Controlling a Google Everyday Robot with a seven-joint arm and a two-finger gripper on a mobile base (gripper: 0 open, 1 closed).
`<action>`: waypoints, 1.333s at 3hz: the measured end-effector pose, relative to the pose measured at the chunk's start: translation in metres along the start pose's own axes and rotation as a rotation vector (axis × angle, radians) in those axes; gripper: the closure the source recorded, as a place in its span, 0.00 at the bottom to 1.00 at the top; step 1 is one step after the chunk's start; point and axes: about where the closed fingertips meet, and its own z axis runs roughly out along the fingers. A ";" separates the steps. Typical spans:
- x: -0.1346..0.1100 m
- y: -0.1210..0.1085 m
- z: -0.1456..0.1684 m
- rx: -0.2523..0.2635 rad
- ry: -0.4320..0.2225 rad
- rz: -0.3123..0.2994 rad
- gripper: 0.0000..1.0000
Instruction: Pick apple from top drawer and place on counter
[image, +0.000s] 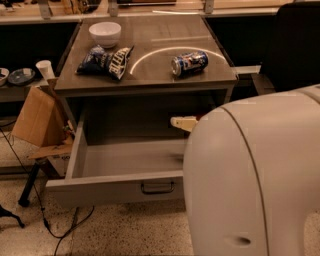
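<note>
From my seat at the remote station, most of the right side of the view was taken up by the arm's white shell (255, 180). Only a pale tip of the gripper (182, 122) poked out from behind it. The tip sat under the front edge of the counter (165, 35), toward its front right corner, over the back of the open top drawer (115, 187). I could not tell whether the gripper was spread, pressed together or pinching anything, as the shell covered the rest of it.

The drawer was pulled well out, with its small dark handle (157, 188) at the middle of the front panel. The part of its floor I could see was bare grey. Its right end was hidden behind the shell, and I could not see the apple (if it was in there, it was behind the arm).

On the counter, a white bowl (105, 33) stood near the back left corner. A crumpled blue chip bag (106, 62) lay in front of it, close to the left edge. A blue soda can (189, 63) lay on its side toward the right edge, just inside the pale arc (150, 54) that curved across the top.

A cardboard box (35, 117) leaned beside the bench's left side, with a paper cup (45, 69) above it, and a black cable (60, 230) trailed over the speckled floor below the front left corner
</note>
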 end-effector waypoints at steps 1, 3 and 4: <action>-0.005 -0.003 -0.001 -0.003 -0.001 0.005 0.00; -0.022 0.012 -0.005 -0.093 -0.024 -0.086 0.00; -0.036 0.026 -0.015 -0.174 -0.034 -0.157 0.00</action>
